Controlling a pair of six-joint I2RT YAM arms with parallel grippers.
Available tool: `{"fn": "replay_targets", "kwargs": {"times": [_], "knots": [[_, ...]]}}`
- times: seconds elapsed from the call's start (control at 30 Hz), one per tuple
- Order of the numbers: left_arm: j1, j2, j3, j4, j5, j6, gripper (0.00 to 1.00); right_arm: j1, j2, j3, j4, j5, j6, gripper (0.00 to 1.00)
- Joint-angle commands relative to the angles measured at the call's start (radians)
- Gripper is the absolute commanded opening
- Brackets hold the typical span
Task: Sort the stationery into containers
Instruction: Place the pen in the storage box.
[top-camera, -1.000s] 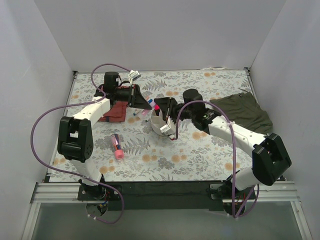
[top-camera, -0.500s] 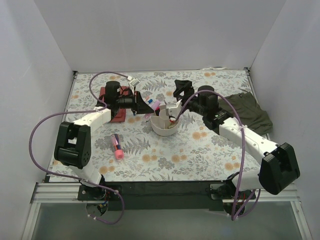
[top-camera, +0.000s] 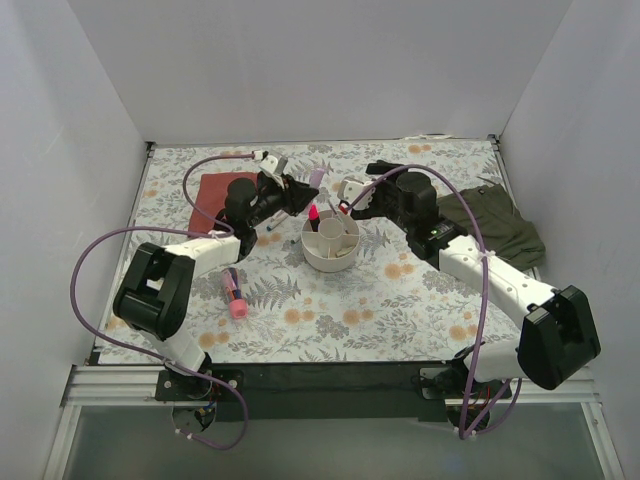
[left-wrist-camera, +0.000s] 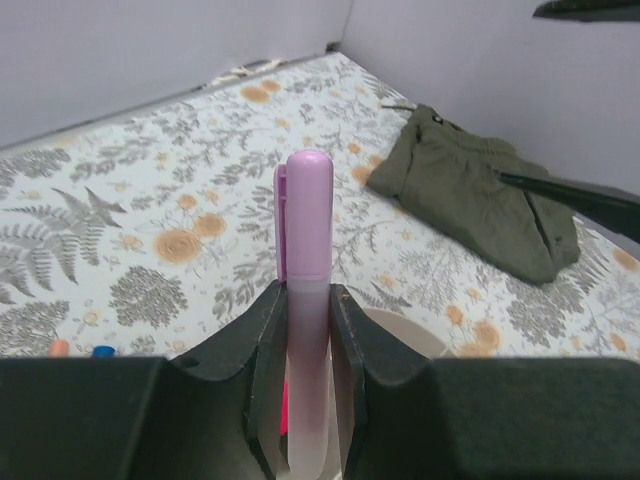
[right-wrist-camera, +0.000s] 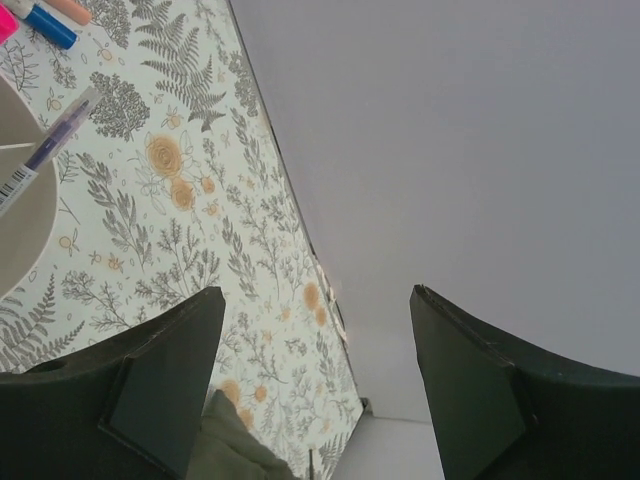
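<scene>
Moved: organiser (top-camera: 330, 243) back upright | right fingers (right-wrist-camera: 165, 390) released, spread empty | left fingers (left-wrist-camera: 265, 350) clamp pink marker (left-wrist-camera: 307, 250) — cap protruding

Pale pink marker (left-wrist-camera: 308, 300), white organiser (top-camera: 326, 263), fern-and-orange-flower tablecloth (top-camera: 400, 310).

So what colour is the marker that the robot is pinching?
Pale lilac-pink. The marker shows best in the left wrist view.

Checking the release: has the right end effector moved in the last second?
Yes. The right end effector has left the white organiser, going toward the back wall and the olive-green cloth.
</scene>
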Motion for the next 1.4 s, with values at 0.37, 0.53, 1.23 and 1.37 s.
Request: {"fn": "replay_targets", "kwargs": {"times": [0.37,0.53,1.23,1.37], "knots": [[-0.061,-0.031,-0.226,0.363,-0.223,0.051,0.0,-0.02,-0.036,-0.039,-0.043,0.073,0.084,0.82],[-0.076,-0.016,-0.229,0.398,-0.225,0.022,0.0,-0.021,-0.042,-0.047,-0.058,0.099,0.104,0.82],[-0.107,0.144,-0.188,0.478,-0.222,-0.026,0.04,-0.029,-0.054,-0.085,-0.1,0.127,0.134,0.82],[-0.112,0.13,-0.203,0.467,-0.225,-0.029,0.29,-0.03,-0.053,-0.087,-0.1,0.122,0.139,0.82]]}}
